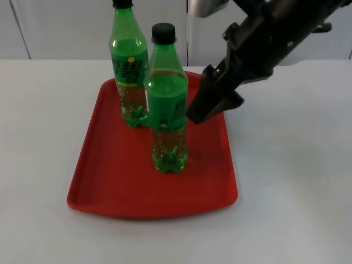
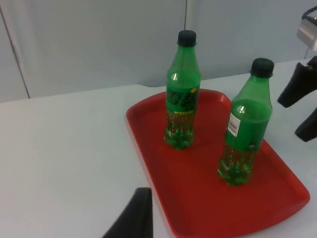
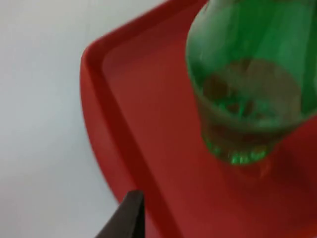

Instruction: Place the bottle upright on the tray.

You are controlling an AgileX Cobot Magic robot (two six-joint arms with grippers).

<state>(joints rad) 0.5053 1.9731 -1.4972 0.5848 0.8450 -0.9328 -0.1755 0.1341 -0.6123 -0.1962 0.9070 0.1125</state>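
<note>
While the white table [image 1: 38, 165] lies bare toward the left arm's side, a red tray [image 1: 110, 187] sits on it near the middle, its long sides running away toward the grey partition wall [image 1: 66, 27]. Two green bottles with black caps stand upright on the tray. At the far left part of the tray stands the rear bottle [image 1: 129, 66], its label showing yellow print; the left wrist view shows it [image 2: 182, 89] standing near the tray's far edge. Just right of it and nearer the camera stands the front bottle [image 1: 166, 104], roughly at the tray's centre, free of any grip; in the left wrist view [image 2: 245, 124] a white label patch shows on its side. The two bottles are close together but apart. From the upper right the right arm reaches down, and the right gripper [image 1: 212, 104] hovers over the tray's right rim, just beside the front bottle without touching it; its fingers [image 2: 297, 87] stand spread apart in the left wrist view. In the right wrist view a green bottle base, probably the front bottle's, rests on the tray floor. The left gripper [image 2: 131, 218] waits over the table beside the tray's near left edge; it is open.
</note>
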